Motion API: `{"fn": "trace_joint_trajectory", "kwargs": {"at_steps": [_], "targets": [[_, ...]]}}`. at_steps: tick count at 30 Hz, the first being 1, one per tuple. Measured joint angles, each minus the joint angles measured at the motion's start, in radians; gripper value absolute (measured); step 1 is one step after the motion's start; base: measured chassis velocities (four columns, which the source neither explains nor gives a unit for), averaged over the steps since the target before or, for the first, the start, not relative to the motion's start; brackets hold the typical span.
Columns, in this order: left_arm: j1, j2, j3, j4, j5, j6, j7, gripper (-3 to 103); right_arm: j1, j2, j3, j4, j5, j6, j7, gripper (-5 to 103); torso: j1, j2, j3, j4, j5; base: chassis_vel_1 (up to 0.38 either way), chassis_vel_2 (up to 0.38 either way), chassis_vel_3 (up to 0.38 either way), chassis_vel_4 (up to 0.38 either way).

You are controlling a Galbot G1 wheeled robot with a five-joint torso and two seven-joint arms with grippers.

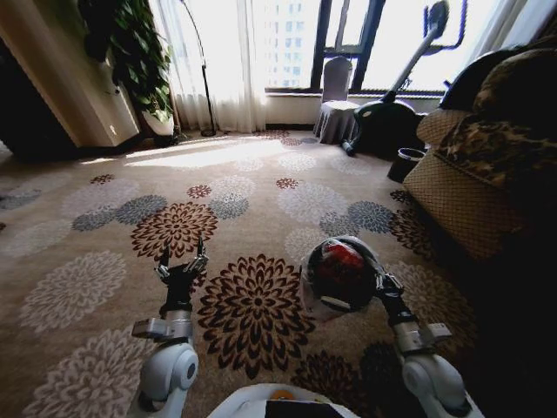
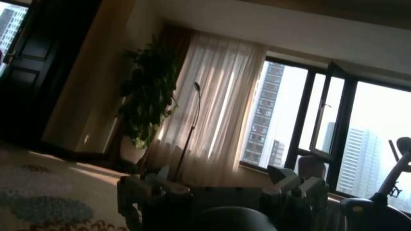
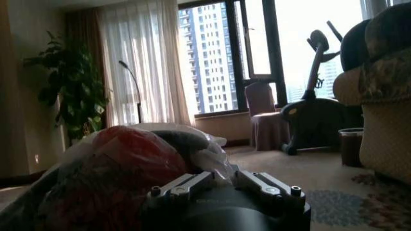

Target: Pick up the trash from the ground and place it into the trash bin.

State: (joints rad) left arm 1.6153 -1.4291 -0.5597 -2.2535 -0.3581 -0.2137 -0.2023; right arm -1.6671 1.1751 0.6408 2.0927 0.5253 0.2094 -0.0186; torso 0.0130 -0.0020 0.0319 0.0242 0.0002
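Note:
The trash bin [image 1: 335, 277], a round black bucket lined with a crinkled whitish plastic bag, is tilted and held off the floral carpet at the right in the head view. Red crumpled trash [image 1: 341, 261] lies inside it. My right gripper [image 1: 383, 284] is shut on the bin's rim. In the right wrist view the bin [image 3: 115, 168] bulges just beyond the right gripper [image 3: 215, 182]. My left gripper [image 1: 183, 259] hovers open and empty over the carpet to the left, and in the left wrist view the left gripper [image 2: 222, 192] points toward the curtained window.
A patterned sofa [image 1: 487, 174] lines the right side, with a small dark pot [image 1: 406, 164] beside it. An exercise bike [image 1: 392, 113] and a covered chair [image 1: 337, 109] stand by the window, a large plant [image 1: 130, 52] at the far left. Open carpet [image 1: 235, 183] lies ahead.

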Motion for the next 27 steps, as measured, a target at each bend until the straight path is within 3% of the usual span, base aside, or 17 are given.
{"fn": "trace_joint_trajectory", "kwargs": {"at_steps": [15, 27], "targets": [[-0.002, -0.004, 0.031, 0.006, -0.001, -0.004, 0.008, 100, -0.063, 0.045, 0.043, -0.001, 0.008, 0.033, 0.001, 0, 0.001, 0.0, 0.0, 0.0, 0.0004, -0.101, -0.356, 0.106, 0.352], [-0.012, 0.002, 0.032, 0.017, -0.017, -0.006, 0.006, 100, -0.069, 0.063, 0.041, -0.002, 0.004, 0.046, 0.001, 0, 0.0, 0.0, 0.0, -0.0001, -0.0002, -0.143, -0.516, 0.15, 0.528]]}}
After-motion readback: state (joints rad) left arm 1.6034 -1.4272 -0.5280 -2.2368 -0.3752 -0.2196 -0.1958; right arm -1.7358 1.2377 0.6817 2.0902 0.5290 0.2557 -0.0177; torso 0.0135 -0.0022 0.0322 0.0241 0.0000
